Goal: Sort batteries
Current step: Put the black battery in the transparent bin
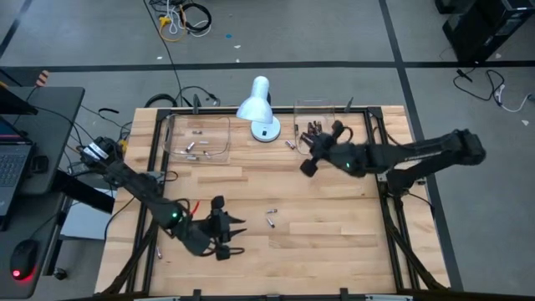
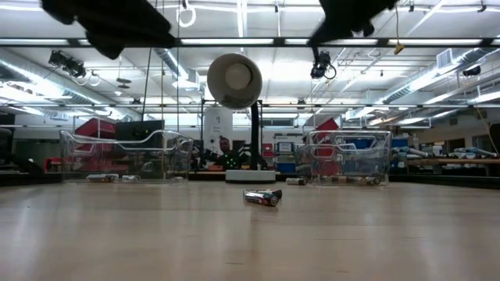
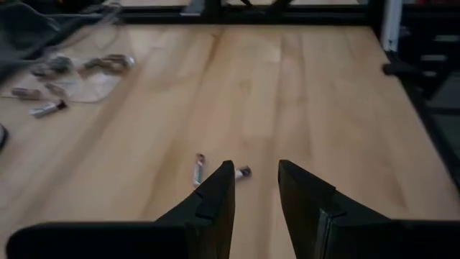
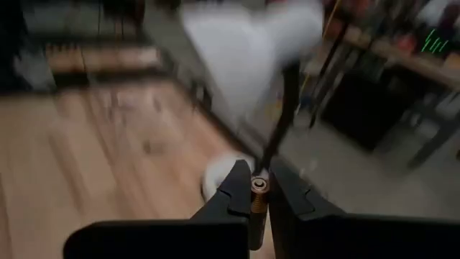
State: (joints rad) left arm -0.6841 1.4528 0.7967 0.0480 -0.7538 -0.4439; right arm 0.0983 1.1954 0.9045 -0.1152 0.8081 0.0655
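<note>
Two small batteries [image 1: 272, 218] lie side by side on the bare wood near the table's middle, low in front in the low view [image 2: 263, 197]. My left gripper [image 1: 236, 235] is open, level, just left of them; in its wrist view the batteries [image 3: 199, 169] lie just past its fingertips [image 3: 255, 167]. My right gripper [image 1: 311, 149] hovers by the right clear tray [image 1: 322, 113], shut on a coppery battery [image 4: 257, 188]. Silvery batteries rest in the left tray [image 1: 201, 138], and dark ones [image 1: 313, 128] in the right. My right gripper pinches the coppery battery between its two fingers, near their free ends. The battery's round end [image 4: 257, 185] shows between the tips, and its body [image 4: 257, 207] runs back along the fingers. It is lifted clear of the table.
A white desk lamp [image 1: 259, 109] stands between the two trays at the far side, its base [image 4: 219, 176] close beyond my right gripper. One loose battery [image 1: 291, 144] lies beside that base. Bare wood stretches across the near right part of the table [image 1: 334, 234].
</note>
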